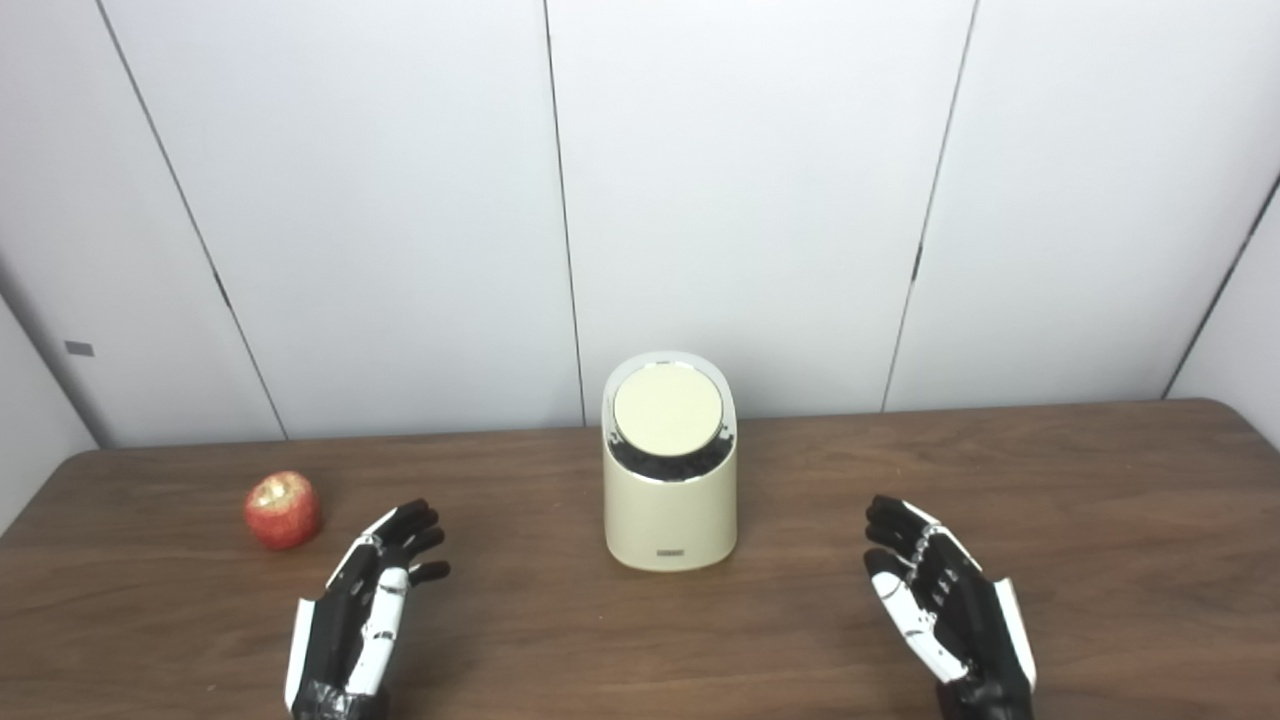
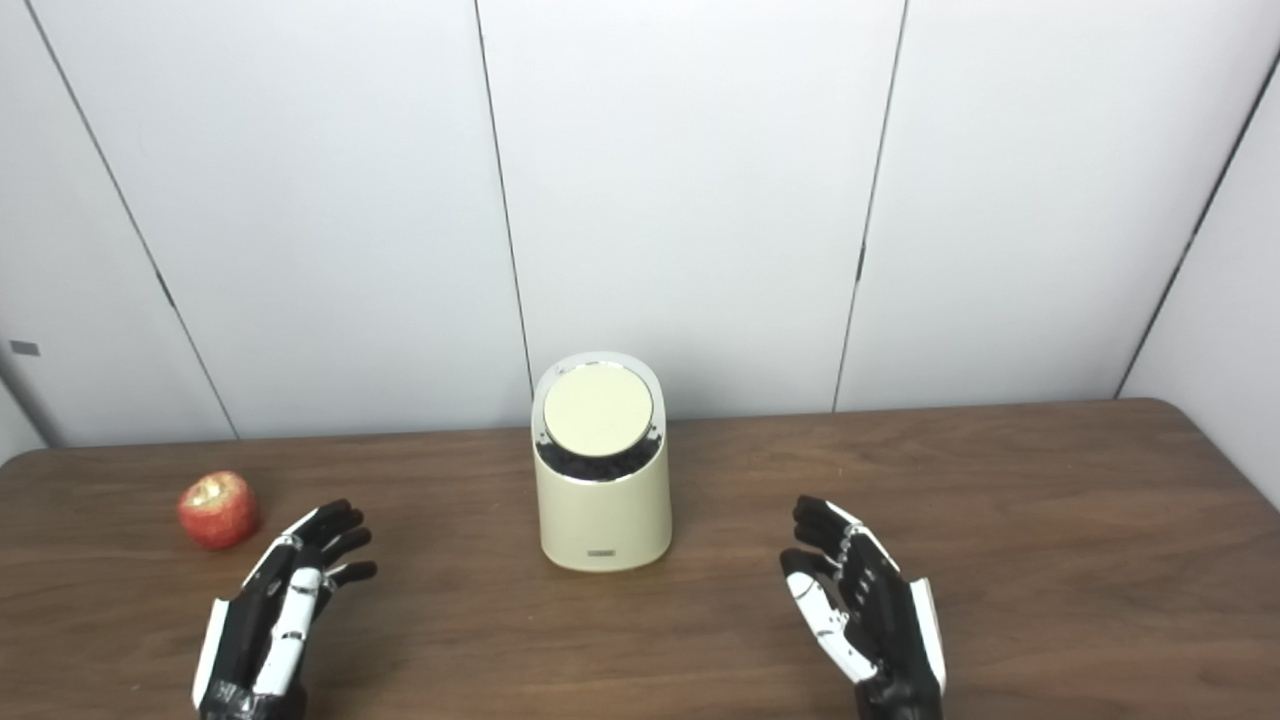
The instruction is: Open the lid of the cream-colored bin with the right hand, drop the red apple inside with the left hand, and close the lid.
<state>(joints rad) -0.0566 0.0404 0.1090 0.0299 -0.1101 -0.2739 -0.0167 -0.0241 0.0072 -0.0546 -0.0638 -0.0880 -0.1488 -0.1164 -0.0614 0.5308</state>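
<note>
Left eye view: the cream-colored bin (image 1: 670,480) is seen standing upright mid-table, toward the far edge of the table (image 1: 1000,480). Its round lid (image 1: 667,410) is tilted toward the camera and appears down, though a dark gap shows under its near rim, so full closure cannot be confirmed. The red apple (image 1: 283,510) is seen resting toward the left edge, apart from the bin. The left hand (image 1: 365,610) is held near the front edge, just beside the apple but not touching it, fingers spread and nothing gripped. The right hand (image 1: 945,605) is held right of the bin, well apart from it, fingers apart and empty.

Right eye view: the same layout is shown; bin (image 2: 603,480), apple (image 2: 218,510), left hand (image 2: 280,610), right hand (image 2: 865,610), nothing touched.

No step is judged begun; lid opening is in hand. The right hand would need to be brought across to the lid, probably at its near rim, while the apple is reached for by the left.
</note>
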